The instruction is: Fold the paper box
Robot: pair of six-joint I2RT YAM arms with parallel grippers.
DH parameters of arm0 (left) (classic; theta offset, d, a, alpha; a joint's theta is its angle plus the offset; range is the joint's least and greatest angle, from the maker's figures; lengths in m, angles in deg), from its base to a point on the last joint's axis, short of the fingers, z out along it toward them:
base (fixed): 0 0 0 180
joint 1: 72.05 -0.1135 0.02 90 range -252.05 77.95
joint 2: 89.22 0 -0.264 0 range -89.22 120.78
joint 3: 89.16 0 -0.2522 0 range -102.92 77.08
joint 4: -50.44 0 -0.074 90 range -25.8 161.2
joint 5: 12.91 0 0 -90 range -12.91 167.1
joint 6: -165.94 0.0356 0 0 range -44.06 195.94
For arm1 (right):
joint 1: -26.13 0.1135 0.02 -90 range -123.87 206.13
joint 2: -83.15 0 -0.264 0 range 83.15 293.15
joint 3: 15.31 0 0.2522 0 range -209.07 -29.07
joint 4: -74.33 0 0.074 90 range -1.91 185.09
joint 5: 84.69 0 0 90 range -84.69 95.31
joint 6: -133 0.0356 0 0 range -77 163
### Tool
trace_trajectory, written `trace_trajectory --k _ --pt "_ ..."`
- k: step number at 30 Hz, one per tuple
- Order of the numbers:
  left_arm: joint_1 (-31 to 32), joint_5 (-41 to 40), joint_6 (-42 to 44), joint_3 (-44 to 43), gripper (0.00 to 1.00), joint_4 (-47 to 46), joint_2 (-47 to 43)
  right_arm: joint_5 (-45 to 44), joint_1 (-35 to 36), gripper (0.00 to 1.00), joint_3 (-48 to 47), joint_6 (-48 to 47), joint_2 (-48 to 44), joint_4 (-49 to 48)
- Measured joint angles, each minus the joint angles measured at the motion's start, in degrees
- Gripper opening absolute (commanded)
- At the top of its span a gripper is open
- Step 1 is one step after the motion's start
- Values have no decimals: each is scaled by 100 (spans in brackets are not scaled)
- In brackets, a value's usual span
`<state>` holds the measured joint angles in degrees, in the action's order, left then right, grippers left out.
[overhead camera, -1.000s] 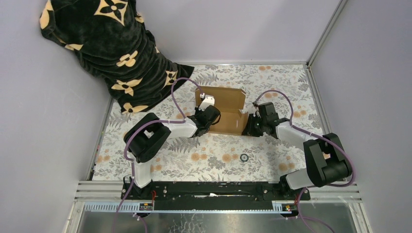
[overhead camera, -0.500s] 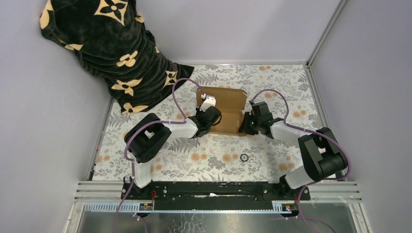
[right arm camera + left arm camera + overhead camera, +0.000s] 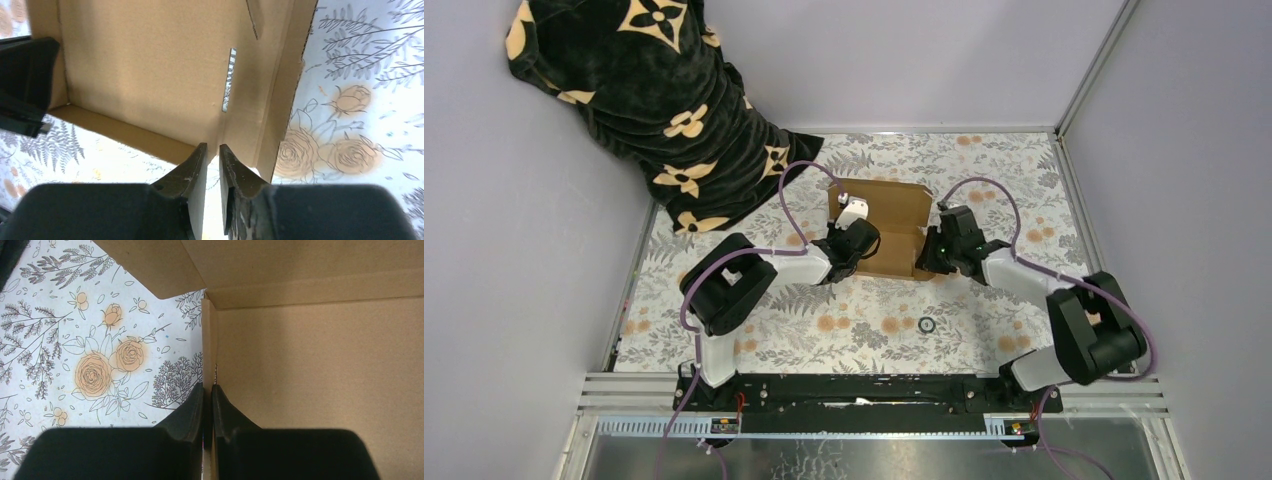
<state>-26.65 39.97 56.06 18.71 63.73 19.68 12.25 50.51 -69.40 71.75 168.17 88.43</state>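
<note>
The paper box (image 3: pixel 894 205) is brown corrugated cardboard, partly folded, with its far wall raised, lying mid-table on the flowered cloth. My left gripper (image 3: pixel 844 225) is shut on its left wall. In the left wrist view that wall's thin edge runs straight between the fingers of the gripper (image 3: pixel 207 386), with the box floor (image 3: pixel 320 365) to the right. My right gripper (image 3: pixel 924 258) is at the box's near right corner. In the right wrist view its jaws (image 3: pixel 213 146) stand a narrow slit apart, tips beside the near edge of the box (image 3: pixel 145 65) at a crease.
A black blanket with tan flowers (image 3: pixel 644 110) is heaped at the back left. A small black ring (image 3: pixel 927 324) lies on the cloth in front of the box. Grey walls close in the table; a metal rail (image 3: pixel 874 385) runs along the near edge.
My right gripper has moved left and a little farther away, drawing the box's near right corner inward. The left gripper has held its place on the left wall.
</note>
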Motion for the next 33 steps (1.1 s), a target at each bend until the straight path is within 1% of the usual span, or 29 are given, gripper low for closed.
trace_trajectory --k 6,9,12,17,24,33 --pt "0 -2 0 0 13 -2 2 -155 -181 34 -289 -236 -920 621" --pt "0 -2 2 0 13 -2 2 -166 -485 34 -426 -350 -1185 715" --pt "4 -9 2 0 13 -2 7 -175 -890 34 -450 -474 -1209 782" --pt "15 -31 2 -2 13 -4 11 -184 -1217 34 -409 -599 -817 787" --pt "15 -33 2 -2 13 -4 11 -116 -1235 33 -293 -608 153 634" --pt "22 -31 2 -7 13 0 11 177 -1239 33 -422 -595 719 184"
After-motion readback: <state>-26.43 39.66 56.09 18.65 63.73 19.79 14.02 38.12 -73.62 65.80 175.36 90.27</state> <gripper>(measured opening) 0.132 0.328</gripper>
